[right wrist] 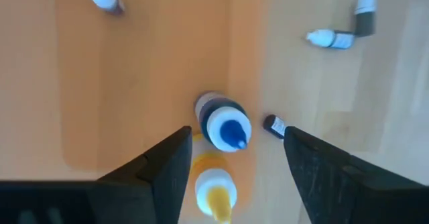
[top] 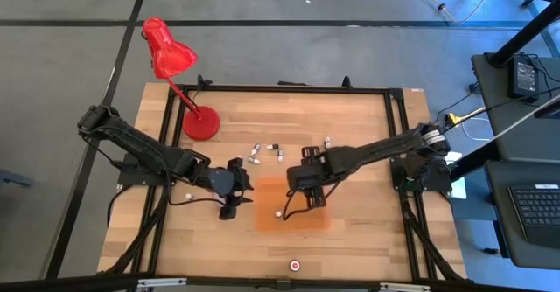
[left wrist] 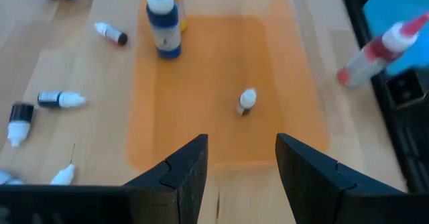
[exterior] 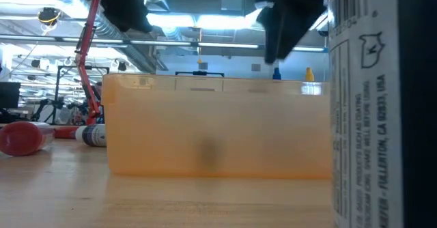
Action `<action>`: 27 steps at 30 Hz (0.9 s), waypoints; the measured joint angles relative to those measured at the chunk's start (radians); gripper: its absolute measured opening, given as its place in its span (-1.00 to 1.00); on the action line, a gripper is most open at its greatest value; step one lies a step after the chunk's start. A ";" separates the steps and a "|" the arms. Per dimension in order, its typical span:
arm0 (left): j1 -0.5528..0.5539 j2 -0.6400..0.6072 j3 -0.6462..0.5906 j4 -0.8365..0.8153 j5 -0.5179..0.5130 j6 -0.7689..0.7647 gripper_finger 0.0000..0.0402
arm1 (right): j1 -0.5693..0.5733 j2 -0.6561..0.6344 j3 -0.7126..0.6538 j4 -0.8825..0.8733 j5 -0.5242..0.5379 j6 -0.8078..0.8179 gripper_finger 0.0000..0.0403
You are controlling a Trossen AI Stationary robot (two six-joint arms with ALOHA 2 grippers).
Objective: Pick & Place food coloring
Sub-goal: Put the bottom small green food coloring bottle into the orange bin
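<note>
An orange bin stands at mid-table. A blue-capped food coloring bottle (right wrist: 226, 125) stands upright at the bin's edge, with a yellow one (right wrist: 214, 189) right beside it. My right gripper (right wrist: 238, 137) hangs above them, pointing down and open, a finger on either side of the blue bottle and clear of it. A small white-capped bottle (left wrist: 246, 102) stands alone in the bin. My left gripper (left wrist: 241, 143) is open over the bin's left edge (top: 232, 193), with nothing between its fingers. Several more bottles (top: 265, 151) lie on the wood behind the bin.
A red desk lamp (top: 199, 121) stands at the far left. A red bottle (left wrist: 375, 49) stands by the table's near edge, next to the black frame. In the low view a large labelled bottle (exterior: 382, 105) stands right in front of the camera. Bare wood lies right of the bin.
</note>
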 joint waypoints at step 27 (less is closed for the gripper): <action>-0.006 -0.008 0.000 -0.383 -0.179 -0.619 -0.15 | 0.308 -0.605 -0.611 0.443 0.240 0.341 0.18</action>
